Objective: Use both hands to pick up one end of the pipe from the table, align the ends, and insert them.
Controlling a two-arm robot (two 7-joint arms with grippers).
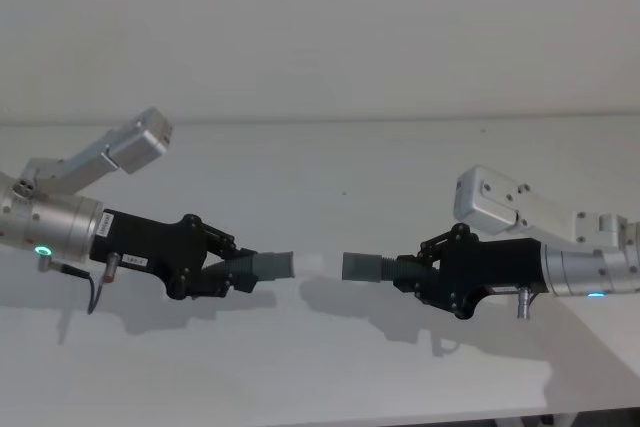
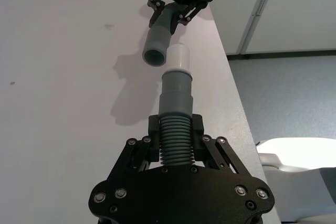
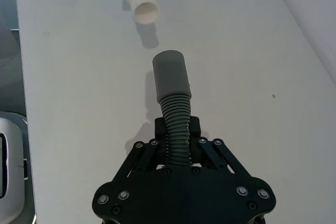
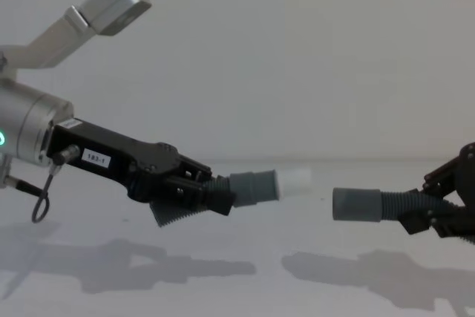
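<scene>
1. Head view: the left claw (image 1: 228,272) is held above the white counter (image 1: 320,157), toward its left edge, pinching the corrugated part of one hose piece (image 1: 262,268). That piece's grey cuff points toward the counter's middle and ends in a whitish tip (image 1: 308,264).
2. The right claw (image 1: 420,269) is held above the counter toward its right edge, pinching the ribbed part of the other hose piece (image 1: 385,268). Its plain grey socket cuff (image 1: 358,267) faces the whitish tip.
3. The two ends are near each other over the middle of the counter but apart, with a clear gap between them. Both pieces are lifted off the surface, their shadows lying below on the counter.
4. Chest view: the tip and the socket sit at close to the same height, the left piece slightly higher.
5. Left wrist view: the socket's open mouth (image 2: 154,55) lies a little off the line of the whitish tip (image 2: 178,56), so the ends are not quite lined up.
</scene>
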